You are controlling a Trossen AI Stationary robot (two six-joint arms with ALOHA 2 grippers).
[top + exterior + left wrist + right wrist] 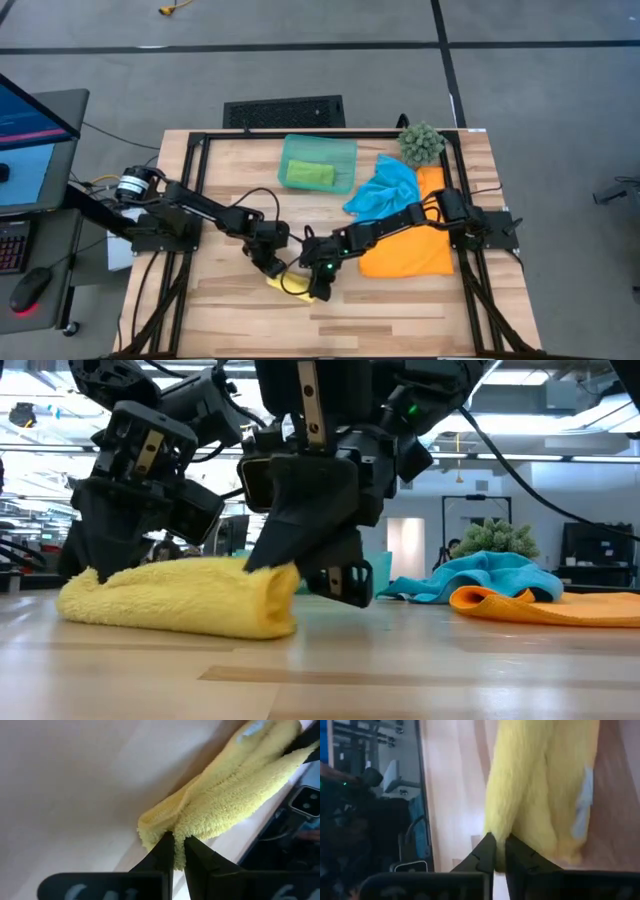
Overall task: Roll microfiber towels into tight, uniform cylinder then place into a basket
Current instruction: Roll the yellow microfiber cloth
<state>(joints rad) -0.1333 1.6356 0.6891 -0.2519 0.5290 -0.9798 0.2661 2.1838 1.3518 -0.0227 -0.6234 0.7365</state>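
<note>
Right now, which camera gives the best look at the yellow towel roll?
The low view: the yellow towel lies side-on as a full roll on the table. The high view shows only a sliver under both pincers. Each wrist view shows much of the towel's length, running from its own pincer.

Even, bright overhead light falls on my table (400, 300) in the high view, and my arms throw only soft, short shadows on the wood. At table height the ceiling strip lights behind me burn out to white glare, so my arms read as dark silhouettes against them; the near tabletop is soft and the room behind is hazy. In my left wrist view the yellow towel (230, 800) is sharp in its pile, while my own fingers (162, 855) are blurred black. My right wrist view is smeared, with the towel fuzzy throughout.
</note>
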